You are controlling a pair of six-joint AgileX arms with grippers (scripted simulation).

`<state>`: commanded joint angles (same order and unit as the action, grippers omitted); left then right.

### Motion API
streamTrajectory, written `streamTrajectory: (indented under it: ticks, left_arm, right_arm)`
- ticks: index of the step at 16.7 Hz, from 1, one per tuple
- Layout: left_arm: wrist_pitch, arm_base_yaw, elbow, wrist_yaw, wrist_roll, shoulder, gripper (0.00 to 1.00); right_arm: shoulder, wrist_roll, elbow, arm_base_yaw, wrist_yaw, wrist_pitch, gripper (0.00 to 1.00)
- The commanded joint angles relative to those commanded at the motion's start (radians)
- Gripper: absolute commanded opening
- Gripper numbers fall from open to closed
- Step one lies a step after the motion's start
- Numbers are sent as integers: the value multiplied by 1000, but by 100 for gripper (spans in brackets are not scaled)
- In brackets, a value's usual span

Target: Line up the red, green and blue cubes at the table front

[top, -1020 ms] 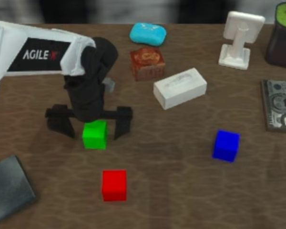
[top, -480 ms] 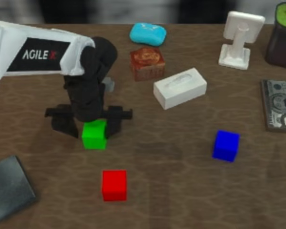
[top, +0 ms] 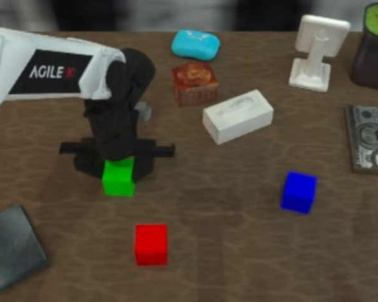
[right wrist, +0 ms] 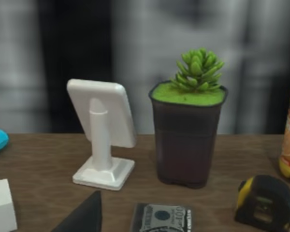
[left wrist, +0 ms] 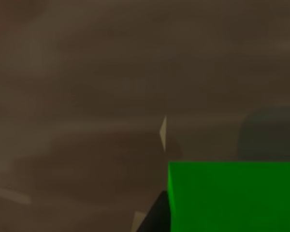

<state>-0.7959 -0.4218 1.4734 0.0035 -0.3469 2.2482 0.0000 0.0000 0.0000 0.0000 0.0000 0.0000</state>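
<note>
Green cube is pinched snug in the left tool, desk's left side; right arm's out of view.

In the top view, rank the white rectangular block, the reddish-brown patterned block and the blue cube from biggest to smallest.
1. White rectangular block, clearly the largest.
2. Reddish-brown patterned block.
3. Blue cube, somewhat smaller than the patterned block, though it lies nearer the table front.

White "AGILE X" lettering is showing on a black panel of the left arm, up-left of the green cube; nothing else legible.
</note>
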Motion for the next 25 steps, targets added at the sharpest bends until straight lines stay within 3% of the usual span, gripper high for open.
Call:
streamTrajectory:
  ticks: [7,14,20,25]
  left_arm:
    - [-32,0,18,-8,7,-37,0]
    - [-235,16,133,-10,5,-123,0]
    - [-248,10,140,-10,4,-128,0]
    - [-266,-142,126,-10,-163,-152,0]
  right_arm:
    - [0,0,0,0,0,0,100]
    - [0,0,0,0,0,0,100]
    - [0,0,0,0,0,0,100]
    - [0,0,0,0,0,0,100]
